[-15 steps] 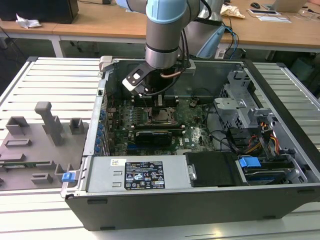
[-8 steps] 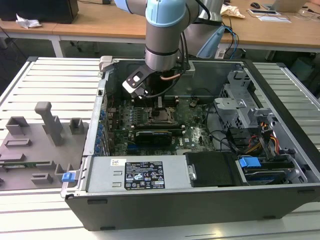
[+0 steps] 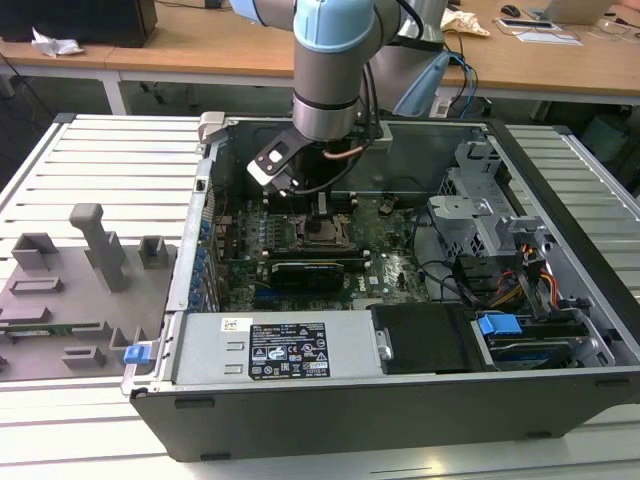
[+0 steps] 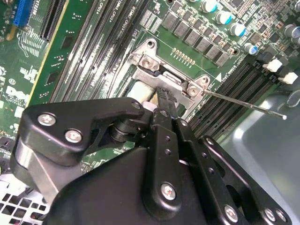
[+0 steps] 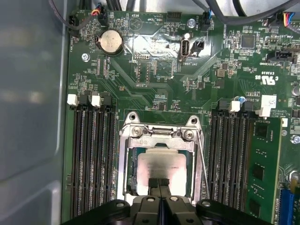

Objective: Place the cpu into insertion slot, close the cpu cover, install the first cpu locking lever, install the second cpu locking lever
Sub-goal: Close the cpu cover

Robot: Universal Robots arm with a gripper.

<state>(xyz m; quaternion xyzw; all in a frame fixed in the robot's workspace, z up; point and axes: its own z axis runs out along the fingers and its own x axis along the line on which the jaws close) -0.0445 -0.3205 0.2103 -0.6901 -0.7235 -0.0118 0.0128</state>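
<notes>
Your gripper (image 5: 158,182) is clenched tip to tip on nothing, touching the edge of the cpu (image 5: 161,164), which sits in the insertion slot (image 5: 133,179) beneath the lowered cpu cover (image 5: 159,140), likely to press things flat while a locking lever (image 4: 243,105) stands free.

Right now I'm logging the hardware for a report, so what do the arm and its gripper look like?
The arm is a silver-grey tube with light blue joint caps. A white and black block sits at its wrist, beside a copper-coloured cable loop. The gripper is matt black: jointed link bars with silvery screws, ending in narrow fingers.
</notes>
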